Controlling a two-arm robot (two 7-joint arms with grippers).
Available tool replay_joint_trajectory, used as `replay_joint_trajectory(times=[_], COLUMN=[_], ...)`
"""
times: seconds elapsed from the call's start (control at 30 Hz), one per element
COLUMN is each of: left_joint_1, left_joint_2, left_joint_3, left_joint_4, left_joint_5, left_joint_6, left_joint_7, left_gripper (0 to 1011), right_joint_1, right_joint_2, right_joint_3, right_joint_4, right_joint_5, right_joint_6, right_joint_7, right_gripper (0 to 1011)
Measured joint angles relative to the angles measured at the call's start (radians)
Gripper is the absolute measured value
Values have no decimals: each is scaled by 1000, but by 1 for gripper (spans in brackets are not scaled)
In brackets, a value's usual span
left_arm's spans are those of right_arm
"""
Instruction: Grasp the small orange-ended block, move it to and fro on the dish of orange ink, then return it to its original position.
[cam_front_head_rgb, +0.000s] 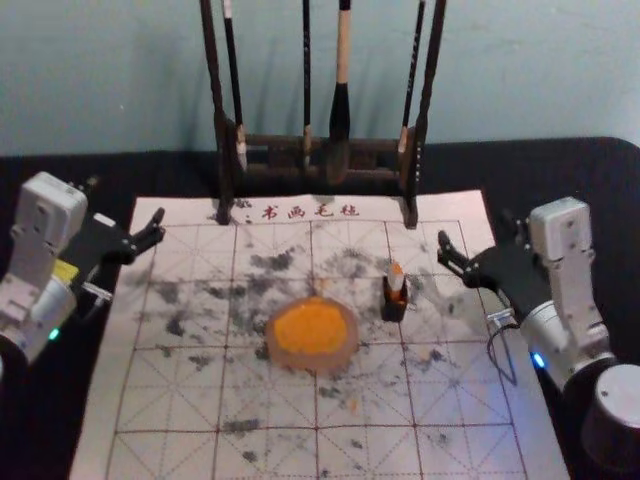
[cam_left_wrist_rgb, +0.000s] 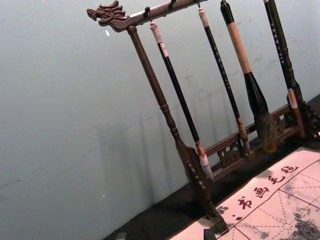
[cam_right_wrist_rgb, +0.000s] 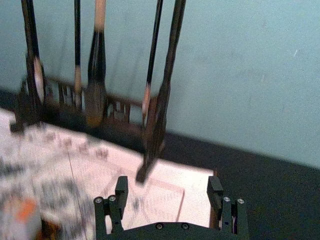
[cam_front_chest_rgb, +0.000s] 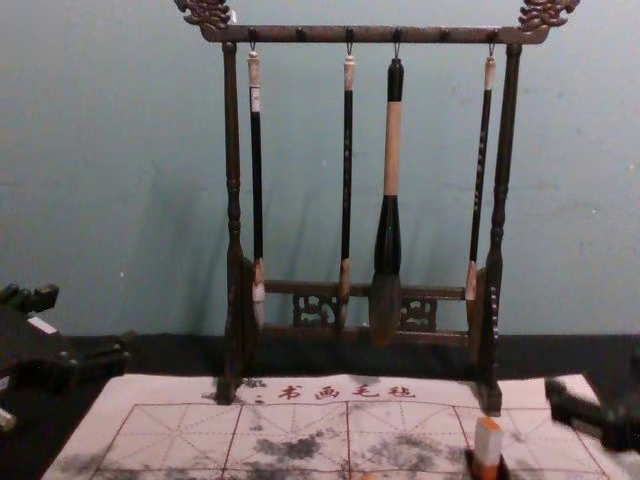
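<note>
The small white block (cam_front_head_rgb: 396, 278) with an orange end stands upright in a small dark holder (cam_front_head_rgb: 395, 308), right of the round dish of orange ink (cam_front_head_rgb: 310, 328). In the chest view the block (cam_front_chest_rgb: 487, 441) shows orange at its top and lower part. My right gripper (cam_front_head_rgb: 480, 240) is open, to the right of the block and slightly farther back, apart from it; in the right wrist view the gripper (cam_right_wrist_rgb: 168, 186) has nothing between its fingers, and the block (cam_right_wrist_rgb: 25, 222) looks blurred. My left gripper (cam_front_head_rgb: 124, 208) stays open over the mat's left edge, its tips showing in the left wrist view.
A dark wooden rack (cam_front_chest_rgb: 375, 35) with several hanging brushes stands at the mat's back edge, before the wall. The white gridded mat (cam_front_head_rgb: 270, 440) has dark ink smudges and lies on a black-covered table (cam_front_head_rgb: 600, 165).
</note>
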Motion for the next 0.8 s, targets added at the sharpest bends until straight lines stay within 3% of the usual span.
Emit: replay_joint_trajectory(times=[0.27,0.8], left_joint_1=[0,0], left_joint_2=[0,0], left_joint_3=[0,0], left_joint_4=[0,0], left_joint_5=[0,0], left_joint_6=[0,0], left_joint_7=[0,0], left_gripper=[1001,1001], right_joint_1=[9,8], right_joint_2=[6,6], right_joint_3=[-12,-11], right_joint_4=[85,79], right_joint_5=[-40,-43], right_joint_6=[35,29], right_joint_7=[42,34], right_gripper=[1000,1000])
